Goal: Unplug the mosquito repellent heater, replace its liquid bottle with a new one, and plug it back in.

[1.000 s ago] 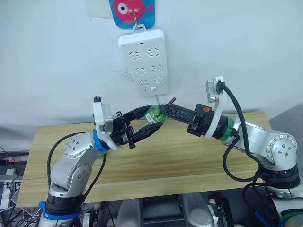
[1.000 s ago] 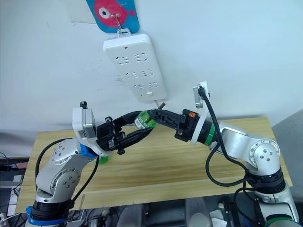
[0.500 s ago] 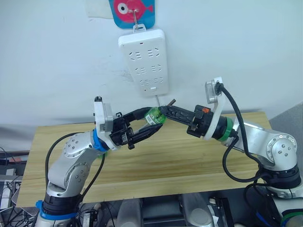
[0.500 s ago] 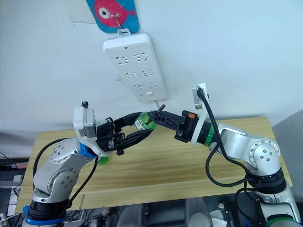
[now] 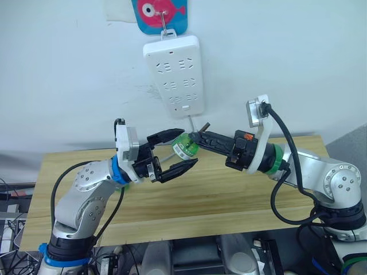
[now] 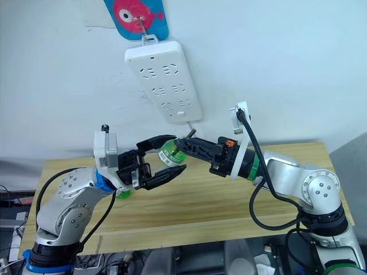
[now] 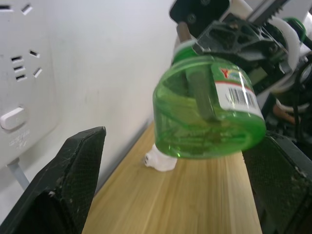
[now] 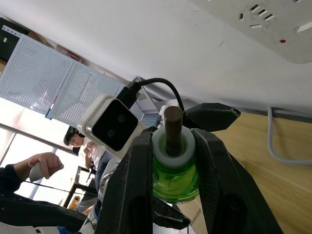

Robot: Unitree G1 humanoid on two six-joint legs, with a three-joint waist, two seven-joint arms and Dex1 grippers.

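The liquid bottle (image 5: 185, 147), green and translucent with a dark bare wick (image 8: 171, 122), hangs in the air above the table, below the power strip. My right gripper (image 5: 192, 139) is shut on its white neck (image 8: 173, 144). My left gripper (image 5: 190, 146) is open wide. Its fingers (image 7: 63, 195) stand apart on either side of the bottle's body (image 7: 209, 114) without touching it. A small white thing (image 7: 158, 161) lies on the table by the wall and looks like the heater. Its details are too small to tell.
A white multi-socket power strip (image 5: 175, 71) hangs on the wall from a hook on a fish-picture card (image 5: 162, 11), its cord running down behind the grippers. The wooden table (image 5: 229, 195) lies below. A bit of green (image 6: 121, 193) shows behind my left forearm. A person (image 8: 78, 144) shows far off.
My left gripper's fingers, close around the bottle before, have spread wide off it. The right gripper and bottle have shifted slightly toward the left arm.
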